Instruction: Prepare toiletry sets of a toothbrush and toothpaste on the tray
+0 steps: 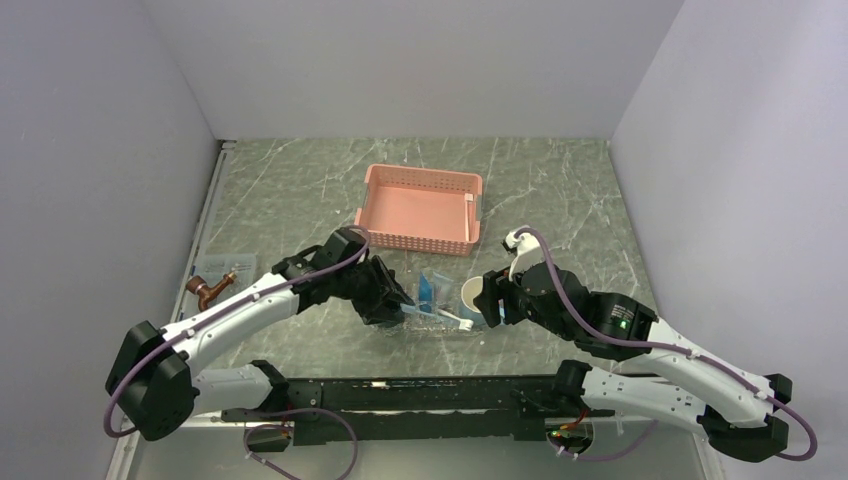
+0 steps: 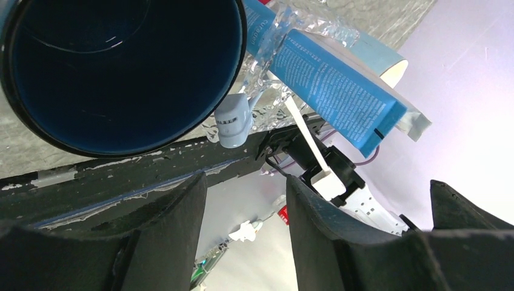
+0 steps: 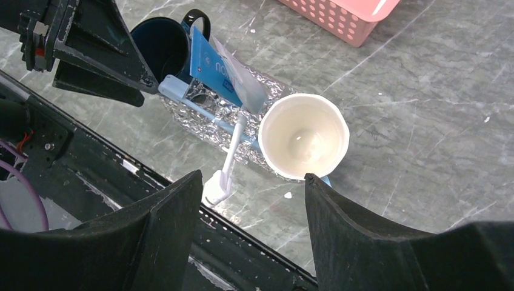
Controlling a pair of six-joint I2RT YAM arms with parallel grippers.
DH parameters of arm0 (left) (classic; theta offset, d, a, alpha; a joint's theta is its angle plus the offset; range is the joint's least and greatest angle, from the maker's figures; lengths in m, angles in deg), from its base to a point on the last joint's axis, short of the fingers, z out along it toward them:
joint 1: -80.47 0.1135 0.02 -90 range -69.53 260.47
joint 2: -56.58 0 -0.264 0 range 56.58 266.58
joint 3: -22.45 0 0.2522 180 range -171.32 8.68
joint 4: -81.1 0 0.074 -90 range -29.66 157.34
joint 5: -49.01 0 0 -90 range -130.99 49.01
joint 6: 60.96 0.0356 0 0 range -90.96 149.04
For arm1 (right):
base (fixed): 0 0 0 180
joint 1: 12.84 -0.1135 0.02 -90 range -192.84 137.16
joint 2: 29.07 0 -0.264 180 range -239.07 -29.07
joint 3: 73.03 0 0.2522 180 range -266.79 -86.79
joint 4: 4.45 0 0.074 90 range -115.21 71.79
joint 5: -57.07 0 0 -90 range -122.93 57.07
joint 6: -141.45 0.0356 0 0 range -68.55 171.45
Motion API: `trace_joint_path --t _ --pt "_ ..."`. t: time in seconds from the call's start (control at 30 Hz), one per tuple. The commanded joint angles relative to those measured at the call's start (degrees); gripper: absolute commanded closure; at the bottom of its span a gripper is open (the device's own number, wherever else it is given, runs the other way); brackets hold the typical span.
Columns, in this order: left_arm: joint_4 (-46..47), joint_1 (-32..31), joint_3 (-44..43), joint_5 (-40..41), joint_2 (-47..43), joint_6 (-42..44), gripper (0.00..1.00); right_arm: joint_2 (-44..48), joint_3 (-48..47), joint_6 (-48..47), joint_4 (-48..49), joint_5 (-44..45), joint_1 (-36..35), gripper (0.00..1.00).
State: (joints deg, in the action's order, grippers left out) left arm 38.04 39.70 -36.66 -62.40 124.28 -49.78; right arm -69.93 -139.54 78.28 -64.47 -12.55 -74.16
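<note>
The clear crinkled tray (image 3: 203,130) lies between my two grippers, also in the top view (image 1: 425,322). A blue toothpaste (image 3: 215,66) (image 2: 339,91) (image 1: 430,290) leans tilted over it, between a dark blue mug (image 3: 160,48) (image 2: 121,66) and a white cup (image 3: 303,136) (image 1: 470,295). One white toothbrush (image 3: 229,154) (image 2: 309,145) sticks out over the tray's near edge. A pale blue-grey toothbrush (image 3: 182,97) (image 2: 233,121) lies across the tray. My left gripper (image 2: 244,182) (image 1: 393,300) is open and empty beside the blue mug. My right gripper (image 3: 251,182) (image 1: 488,305) hangs open above the white cup's right side.
A pink slatted basket (image 1: 420,208) stands behind the tray with a pale item at its right wall. A copper fitting (image 1: 210,288) lies at the table's left edge. A black rail (image 1: 400,390) runs along the near edge, close to the white toothbrush's head.
</note>
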Motion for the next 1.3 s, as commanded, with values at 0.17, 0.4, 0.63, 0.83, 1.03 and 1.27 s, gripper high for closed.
trace_joint_path --t 0.17,0.4,0.63,0.83,1.03,1.27 --pt "-2.6 0.6 -4.1 -1.6 3.2 0.4 0.45 1.2 1.1 0.5 1.9 1.4 0.1 0.35" --pt "-3.0 1.0 -5.0 -1.9 5.3 1.1 0.5 2.0 1.8 0.5 1.8 2.0 0.2 0.35" --pt "-3.8 1.1 -5.8 -1.8 6.5 1.6 0.52 1.9 1.9 0.2 2.1 1.9 0.2 0.34" --pt "-3.4 1.4 -5.6 -2.0 7.5 1.7 0.53 2.1 2.0 0.2 2.2 1.8 0.2 0.35" --pt "-3.4 1.6 -6.4 -2.2 8.6 2.1 0.54 2.8 2.6 0.8 1.7 2.0 0.2 0.34" --pt "-3.4 1.7 -6.9 -2.3 9.5 2.4 0.56 3.3 2.7 1.1 1.4 2.3 0.2 0.34"
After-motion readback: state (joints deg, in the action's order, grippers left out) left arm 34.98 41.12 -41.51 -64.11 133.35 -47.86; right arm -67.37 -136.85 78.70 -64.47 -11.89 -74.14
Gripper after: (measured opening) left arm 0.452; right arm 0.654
